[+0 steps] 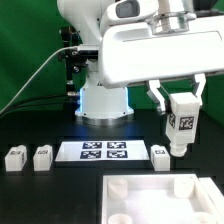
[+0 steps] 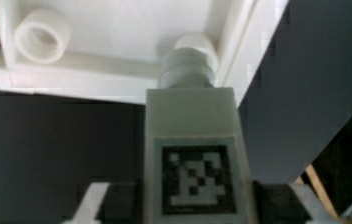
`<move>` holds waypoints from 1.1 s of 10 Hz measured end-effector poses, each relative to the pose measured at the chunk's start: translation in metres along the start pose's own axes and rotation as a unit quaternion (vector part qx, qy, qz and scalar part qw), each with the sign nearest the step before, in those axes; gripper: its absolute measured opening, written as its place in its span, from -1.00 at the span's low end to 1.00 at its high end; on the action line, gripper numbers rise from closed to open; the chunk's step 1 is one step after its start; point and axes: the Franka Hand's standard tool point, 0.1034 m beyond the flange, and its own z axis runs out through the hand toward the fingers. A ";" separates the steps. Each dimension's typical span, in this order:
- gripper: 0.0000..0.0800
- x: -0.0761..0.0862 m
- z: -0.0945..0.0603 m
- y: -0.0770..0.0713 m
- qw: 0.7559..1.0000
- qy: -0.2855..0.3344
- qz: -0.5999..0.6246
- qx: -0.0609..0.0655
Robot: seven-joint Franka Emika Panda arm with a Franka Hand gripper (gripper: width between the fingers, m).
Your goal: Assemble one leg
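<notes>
one leg [image 1: 181, 128] clamped upright in pincer [image 1: 180, 106], arm poised over panel [image 1: 150, 183].

Leg [image 2: 194, 140] fills centre, clamped between end effector [image 2: 191, 208] fingers [image 2: 98, 205], tag marker [image 2: 198, 180] facing the camera. Narrow round peg [image 2: 189, 60] at its far end, seen against white panel [image 2: 120, 55] near its edge. Round socket [image 2: 41, 40] in panel, well apart from peg. Dark bench [image 2: 48, 140] on both sides.

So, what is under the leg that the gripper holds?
The leg, held in the gripper, has its tip over the white panel edge. A round socket lies apart. The spot directly below is covered.
</notes>
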 end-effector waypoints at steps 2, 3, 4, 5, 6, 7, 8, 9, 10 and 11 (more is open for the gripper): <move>-0.27 -0.008 0.005 0.004 0.999 0.034 -0.004 -0.011; -0.27 -0.004 0.005 0.004 0.999 0.036 -0.005 -0.010; -0.27 -0.003 0.015 0.003 0.999 0.039 -0.003 -0.009; -0.27 -0.003 0.029 0.001 0.999 0.034 -0.001 -0.003; -0.27 -0.003 0.042 -0.002 1.000 0.030 0.003 0.003; -0.27 -0.002 0.052 -0.008 0.999 0.037 0.004 0.008; -0.27 -0.001 0.061 -0.012 0.999 0.035 0.006 0.013; -0.27 0.002 0.066 -0.014 0.999 0.037 0.007 0.015; -0.27 0.002 0.071 -0.014 0.999 0.036 0.008 0.016; -0.27 0.000 0.074 -0.016 0.999 0.034 0.009 0.018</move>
